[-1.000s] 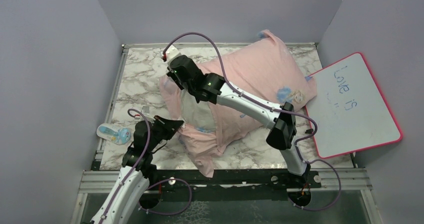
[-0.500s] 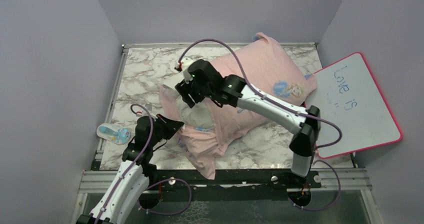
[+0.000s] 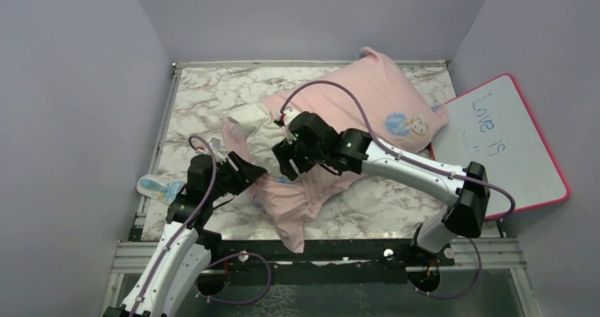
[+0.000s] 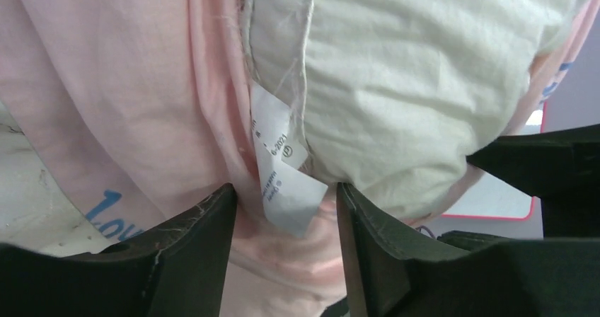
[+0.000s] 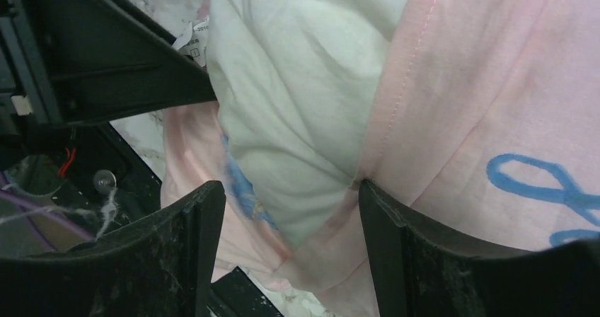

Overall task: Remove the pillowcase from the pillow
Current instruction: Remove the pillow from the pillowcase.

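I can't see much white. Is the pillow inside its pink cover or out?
Mostly inside. One white end of the pillow pokes out of the pillowcase at its open mouth.

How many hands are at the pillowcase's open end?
2. The left hand is at the opening's near-left side; the right hand is just right of it, straddling the pillowcase edge and exposed pillow. Both open.
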`<action>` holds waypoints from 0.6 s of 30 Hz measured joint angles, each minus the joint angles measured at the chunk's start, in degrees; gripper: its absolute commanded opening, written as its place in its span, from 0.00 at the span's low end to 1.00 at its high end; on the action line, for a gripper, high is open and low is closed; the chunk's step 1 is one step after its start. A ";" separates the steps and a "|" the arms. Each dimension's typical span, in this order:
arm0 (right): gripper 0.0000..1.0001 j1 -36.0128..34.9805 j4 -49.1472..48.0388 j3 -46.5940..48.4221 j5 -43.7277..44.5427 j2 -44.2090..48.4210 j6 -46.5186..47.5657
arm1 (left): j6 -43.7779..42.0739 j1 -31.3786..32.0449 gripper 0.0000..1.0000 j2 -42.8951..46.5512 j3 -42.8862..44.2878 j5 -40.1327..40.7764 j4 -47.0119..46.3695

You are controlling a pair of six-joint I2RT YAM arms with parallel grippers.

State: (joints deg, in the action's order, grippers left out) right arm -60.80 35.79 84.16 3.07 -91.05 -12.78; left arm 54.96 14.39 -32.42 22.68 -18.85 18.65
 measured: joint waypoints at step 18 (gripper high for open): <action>0.63 -3.10 2.23 -11.76 11.04 9.94 -13.31 | -5.95 0.00 0.62 6.86 4.79 -13.20 18.60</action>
State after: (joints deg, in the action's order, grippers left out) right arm -63.90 38.02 72.40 14.11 -81.10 -26.09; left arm 49.01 14.39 -25.56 27.46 -32.05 37.26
